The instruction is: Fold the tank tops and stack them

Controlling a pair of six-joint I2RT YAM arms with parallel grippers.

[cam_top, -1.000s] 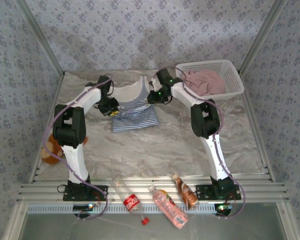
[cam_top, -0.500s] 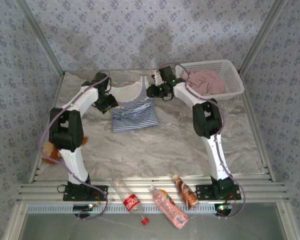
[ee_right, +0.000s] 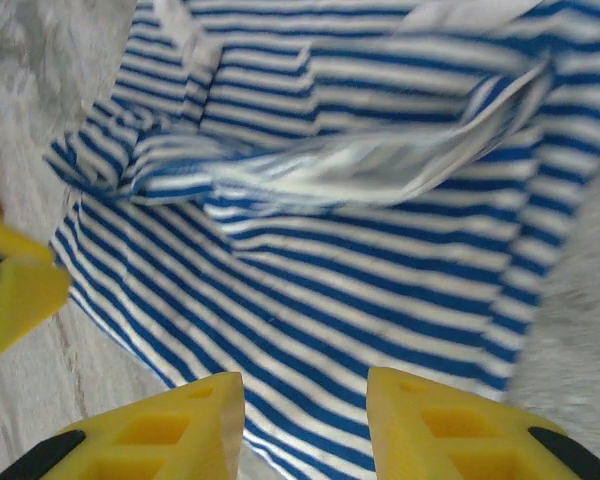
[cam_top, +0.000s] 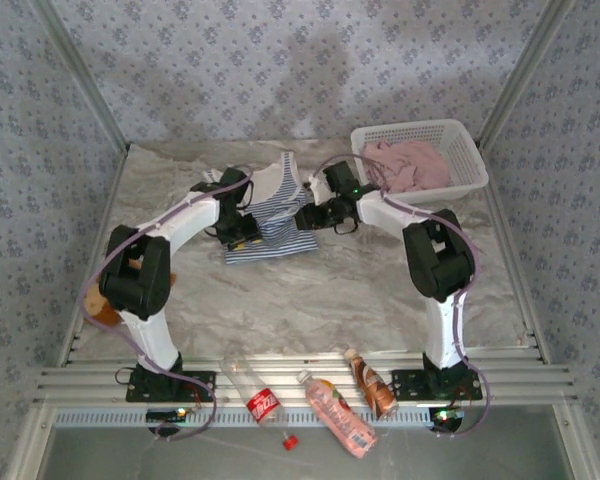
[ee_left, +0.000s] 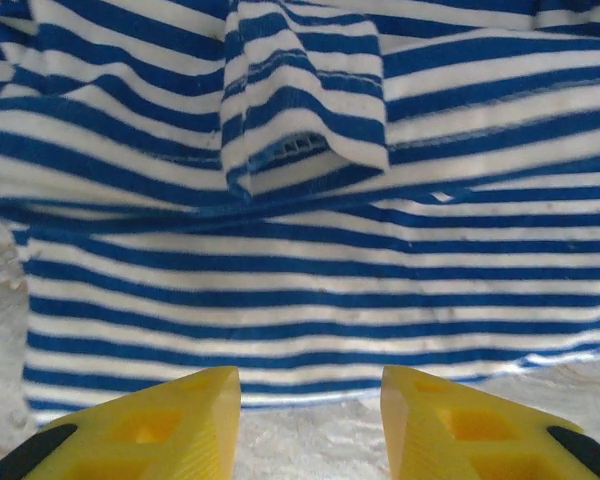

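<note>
Tank tops: two counted; striped top (cam_top: 275,240) seen crumpled on the table (cam_top: 330,290) between both grippers, pink top (cam_top: 410,165) heaped in the one basket (cam_top: 465,150)
Left gripper (ee_left: 310,420): fingers apart, nothing clamped
Right gripper (ee_right: 305,430): fingers apart, nothing clamped
Bottles (cam_top: 265,405): three counted

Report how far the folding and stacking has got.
Done: striped top laid out, partly folded over. In hand: left claw and right claw hover open over it. Left: finish that fold, then fold the pink top lying in the basket and stack both.
</note>
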